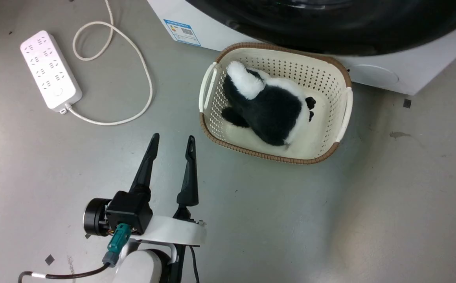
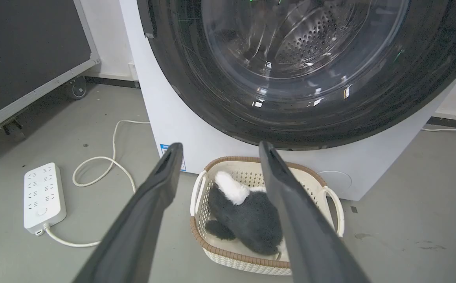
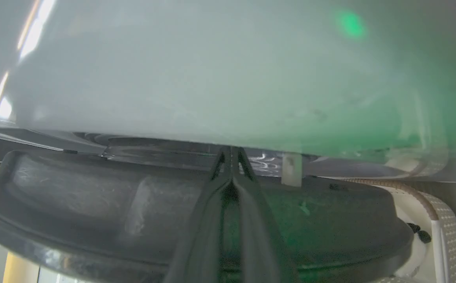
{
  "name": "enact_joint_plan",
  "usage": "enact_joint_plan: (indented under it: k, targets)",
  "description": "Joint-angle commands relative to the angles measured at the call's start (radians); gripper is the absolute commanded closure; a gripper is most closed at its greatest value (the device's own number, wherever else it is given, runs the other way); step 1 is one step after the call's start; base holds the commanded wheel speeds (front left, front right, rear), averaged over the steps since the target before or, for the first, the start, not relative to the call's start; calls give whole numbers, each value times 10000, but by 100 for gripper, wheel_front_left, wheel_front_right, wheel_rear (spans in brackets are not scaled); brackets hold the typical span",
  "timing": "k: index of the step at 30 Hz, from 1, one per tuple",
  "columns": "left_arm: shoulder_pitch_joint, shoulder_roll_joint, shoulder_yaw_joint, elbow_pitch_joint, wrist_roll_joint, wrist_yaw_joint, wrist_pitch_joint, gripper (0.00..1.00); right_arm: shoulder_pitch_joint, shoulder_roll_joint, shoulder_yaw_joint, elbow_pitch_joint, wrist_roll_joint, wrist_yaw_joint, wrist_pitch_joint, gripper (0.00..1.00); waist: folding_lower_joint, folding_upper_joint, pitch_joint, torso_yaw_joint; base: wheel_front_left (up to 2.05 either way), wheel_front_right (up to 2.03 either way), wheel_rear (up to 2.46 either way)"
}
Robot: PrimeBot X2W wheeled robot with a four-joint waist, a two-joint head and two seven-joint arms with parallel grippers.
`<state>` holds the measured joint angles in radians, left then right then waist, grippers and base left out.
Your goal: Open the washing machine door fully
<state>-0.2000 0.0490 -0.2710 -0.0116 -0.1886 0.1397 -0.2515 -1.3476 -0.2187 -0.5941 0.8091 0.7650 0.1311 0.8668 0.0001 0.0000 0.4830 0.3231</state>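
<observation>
The washing machine [image 1: 373, 74] is big and white and stands at the top of the head view. Its glossy black washing machine door [image 2: 291, 78] covers the front, and the steel drum shows through the glass. In the right wrist view the door [image 3: 133, 204] is seen edge-on, with a narrow gap between it and the white front [image 3: 212, 78]. My right gripper [image 3: 231, 151] is shut, fingers pressed together, tips reaching into that gap beside a small pale peg [image 3: 291, 169]. My left gripper [image 1: 173, 137] hangs open over the floor, left of the basket, holding nothing; its fingers [image 2: 149, 204] point at the machine.
A cream basket [image 1: 208, 84] holding a black-and-white plush toy [image 1: 267, 110] sits on the floor right below the door. A white power strip [image 1: 49, 68] and its looped cable [image 1: 141, 67] lie to the left. A black wheeled case [image 2: 27, 51] stands at far left.
</observation>
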Motion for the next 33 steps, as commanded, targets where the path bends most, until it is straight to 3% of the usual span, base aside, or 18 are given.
enact_joint_plan:
  k: [1, 12, 20, 24, 33]
  targets:
    - [-128, 12, 14, 3, -49, 71, -103, 0, -10, 195, -94, 148, -22, -4, 313, 100, -1, 0, -108, 1, 0, 0, 0]
    - [155, 12, 315, 164, 78, -17, -103, 0, 2168, 1100, -493, -1104, -327, -4, 1305, 100, -1, 0, -1291, -384, 0, 0, 0]
    - [471, 12, 435, 371, 143, -125, -103, 0, 3887, 1656, -248, -2231, 173, -4, 2288, 100, -1, 0, -2163, -625, 0, 0, 0]
    - [698, 12, 469, 512, 161, -207, -103, 0, 4705, 1679, 713, -2275, 1362, -4, 2570, 100, -1, 0, -2499, -690, 0, 0, 0]
    - [1155, 12, 506, 876, 199, -393, -103, 0, 6341, 1683, 3875, -2483, 4198, -4, 1840, 100, -1, 0, -3098, -770, 0, 0, 0]
